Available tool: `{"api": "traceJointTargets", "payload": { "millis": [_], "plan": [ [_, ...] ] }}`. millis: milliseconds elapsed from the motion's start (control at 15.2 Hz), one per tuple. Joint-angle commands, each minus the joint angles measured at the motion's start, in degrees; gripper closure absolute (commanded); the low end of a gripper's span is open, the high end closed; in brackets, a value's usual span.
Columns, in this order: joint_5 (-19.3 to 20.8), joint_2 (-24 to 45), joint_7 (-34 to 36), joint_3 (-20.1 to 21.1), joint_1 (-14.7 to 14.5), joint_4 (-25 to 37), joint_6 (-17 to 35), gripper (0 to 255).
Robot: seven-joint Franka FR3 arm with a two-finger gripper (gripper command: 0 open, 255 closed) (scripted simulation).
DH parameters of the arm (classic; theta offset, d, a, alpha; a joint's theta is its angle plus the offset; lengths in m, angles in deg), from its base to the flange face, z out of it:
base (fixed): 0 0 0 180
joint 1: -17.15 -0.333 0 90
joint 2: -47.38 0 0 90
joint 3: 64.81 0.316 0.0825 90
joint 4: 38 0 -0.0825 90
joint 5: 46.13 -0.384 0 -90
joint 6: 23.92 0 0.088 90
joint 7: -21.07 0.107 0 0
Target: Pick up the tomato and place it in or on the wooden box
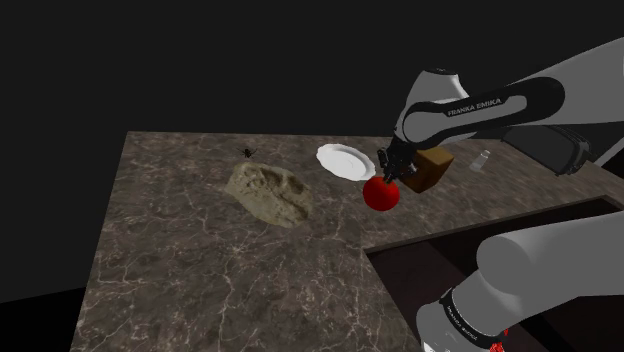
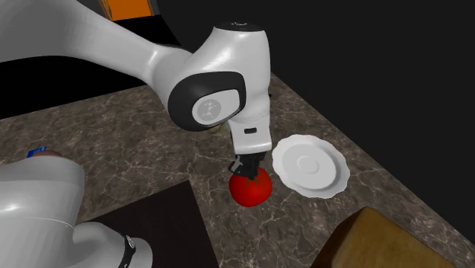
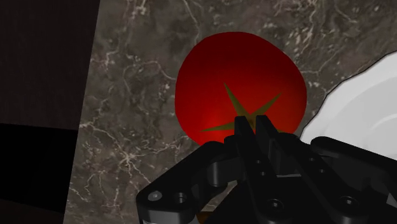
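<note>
Poised with fingers [image 3: 244, 135] of the gripper [image 3: 252, 125] pressed together, gripping the tomato [image 3: 235, 76] at its calyx.

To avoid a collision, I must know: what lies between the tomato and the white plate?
Nothing: only a narrow bare strip of the stone counter separates the tomato and the plate, as the wrist view and the second exterior view show.

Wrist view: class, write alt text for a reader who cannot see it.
A red tomato with an olive star-shaped calyx lies on a dark marbled counter, in the grip of the black pincer, whose fingers meet over it. A white plate lies beside the tomato.
</note>
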Motion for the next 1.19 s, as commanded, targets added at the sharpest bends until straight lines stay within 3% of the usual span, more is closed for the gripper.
{"api": "traceJointTargets", "payload": {
  "millis": [0, 1122],
  "plan": [
    [-0.2, -0.5, -0.2, -0.1, -0.1, 0.3, -0.9, 255],
    [-1.3, -7.2, -2.9, -2.1, -0.9, 9.0, -16.1, 255]
  ]
}}
